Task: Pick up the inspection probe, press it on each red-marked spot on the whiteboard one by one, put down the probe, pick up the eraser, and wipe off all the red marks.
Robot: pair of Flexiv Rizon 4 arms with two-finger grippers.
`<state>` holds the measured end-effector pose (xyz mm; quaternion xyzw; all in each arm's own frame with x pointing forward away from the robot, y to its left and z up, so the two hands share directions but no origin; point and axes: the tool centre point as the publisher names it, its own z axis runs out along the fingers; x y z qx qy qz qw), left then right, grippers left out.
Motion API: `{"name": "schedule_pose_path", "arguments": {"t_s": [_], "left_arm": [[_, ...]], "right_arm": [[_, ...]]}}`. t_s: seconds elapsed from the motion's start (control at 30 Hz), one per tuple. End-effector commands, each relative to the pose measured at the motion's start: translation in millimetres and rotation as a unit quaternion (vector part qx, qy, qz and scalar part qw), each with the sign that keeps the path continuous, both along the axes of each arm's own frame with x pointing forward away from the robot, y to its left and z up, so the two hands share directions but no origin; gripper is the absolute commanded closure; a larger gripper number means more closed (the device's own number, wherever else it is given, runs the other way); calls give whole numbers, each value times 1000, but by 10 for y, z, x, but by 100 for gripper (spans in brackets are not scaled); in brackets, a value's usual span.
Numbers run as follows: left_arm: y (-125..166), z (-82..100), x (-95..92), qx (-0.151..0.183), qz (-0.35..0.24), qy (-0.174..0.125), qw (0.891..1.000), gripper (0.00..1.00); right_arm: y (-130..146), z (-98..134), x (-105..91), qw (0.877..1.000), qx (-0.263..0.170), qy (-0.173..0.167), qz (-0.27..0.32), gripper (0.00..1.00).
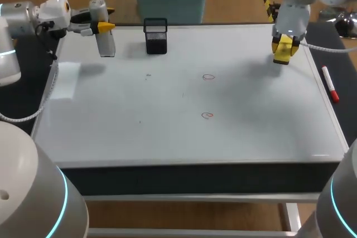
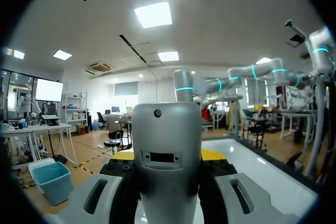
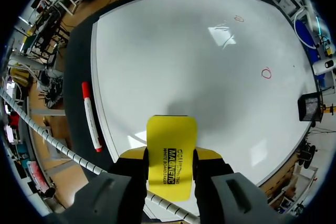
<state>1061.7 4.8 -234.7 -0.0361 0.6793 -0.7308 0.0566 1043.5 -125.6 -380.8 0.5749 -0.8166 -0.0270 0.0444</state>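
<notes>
Probe, a grey cylinder standing upright, is clamped between the left gripper's fingers over the whiteboard's far left corner. Two small red marks sit near the middle. The right gripper pinches a yellow eraser above the far right corner.

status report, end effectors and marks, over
Left end effector shut on probe. Right end effector shut on eraser. Two red marks unwiped on whiteboard; mesh cup well behind them.
</notes>
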Motion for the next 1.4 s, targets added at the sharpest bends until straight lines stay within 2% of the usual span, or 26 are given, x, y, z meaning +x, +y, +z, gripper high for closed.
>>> {"name": "schedule_pose_path", "arguments": {"t_s": [0.03,0.43,0.6,0.67,0.83,1.0,1.13,1.3,1.4], "left_arm": [[5,9,11,0,-2,0,1000,100],[5,9,11,0,-2,0,1000,100],[-163,64,-141,18,-17,1,1000,100],[-251,109,-225,15,-23,-4,1000,100],[-563,186,-436,23,-53,-15,998,100],[-967,186,-614,13,-74,-13,997,100],[-1286,131,-695,10,-87,0,996,100],[-1662,86,-783,-8,-113,0,994,100],[-1885,63,-849,-4,-123,2,992,100]], "right_arm": [[-3,7,10,1000,-2,1,1,100],[-3,7,10,1000,-2,1,1,100],[-3,7,10,1000,-2,1,1,100],[-3,7,10,1000,-2,1,1,100],[-3,7,10,1000,-2,1,1,100],[-3,7,10,1000,-2,1,1,100],[-3,7,10,1000,-2,1,1,100],[-3,7,10,1000,-2,1,1,100],[-3,7,10,1000,-2,1,1,100]]}}
